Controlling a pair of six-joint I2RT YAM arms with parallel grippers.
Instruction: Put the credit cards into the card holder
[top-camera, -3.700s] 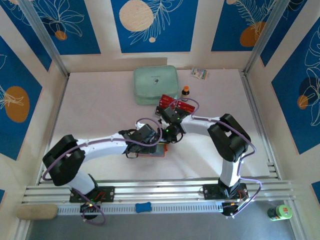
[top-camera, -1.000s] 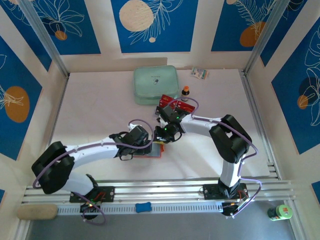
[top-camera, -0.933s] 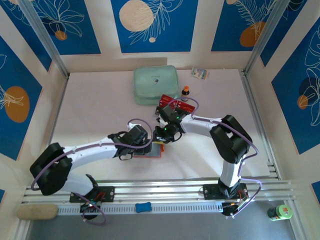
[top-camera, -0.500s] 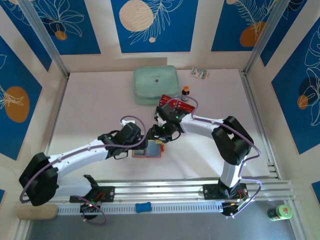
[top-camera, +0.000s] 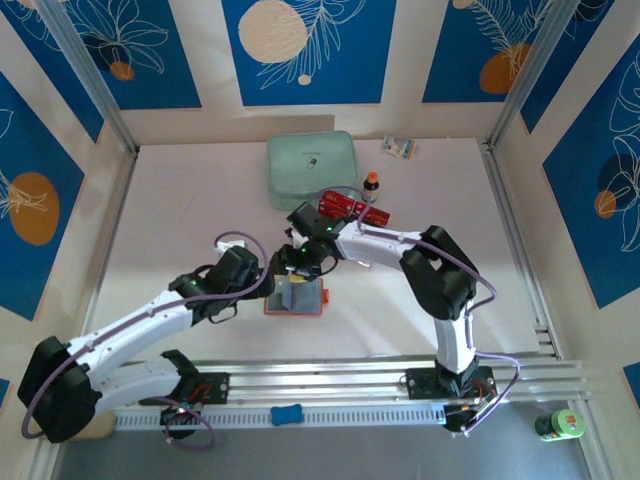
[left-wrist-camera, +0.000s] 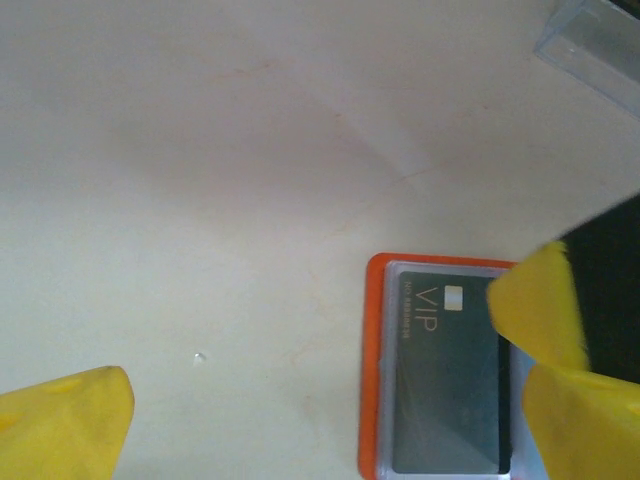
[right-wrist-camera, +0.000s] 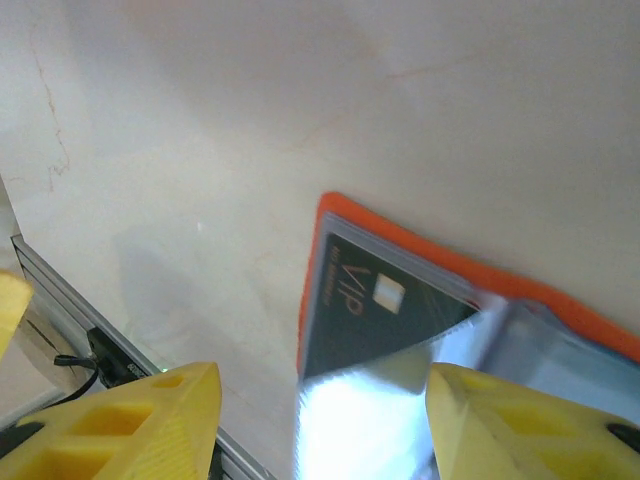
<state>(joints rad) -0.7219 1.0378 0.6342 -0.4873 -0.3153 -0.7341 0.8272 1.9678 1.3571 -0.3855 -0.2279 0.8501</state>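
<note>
As the two arms meet over the middle of the pale worktop (top-camera: 180, 220), the big mint-green zipped pouch (top-camera: 311, 170) sits at the back, well clear of the action. The left arm's fingers (left-wrist-camera: 60, 425) are spread wide over bare worktop, right at the left edge of the card holder (top-camera: 296, 298). The right arm's fingers (right-wrist-camera: 130, 420) stand apart too, nothing pinched, over the holder's edge. A shiny clear flap (right-wrist-camera: 350, 420) of its pocket shows between them, blurred.

And there's the holder itself: orange, lying open and flat near the front centre of the worktop, between the two wrists. A dark card (left-wrist-camera: 450, 385) marked VIP sits inside it behind the clear window, with the orange border showing along its side.

Further back, some red packaging lies beside the right arm, just in front of the pouch's right corner. A small orange-capped bottle (top-camera: 371, 181) is touching it or just beside it, can't tell which.
</note>
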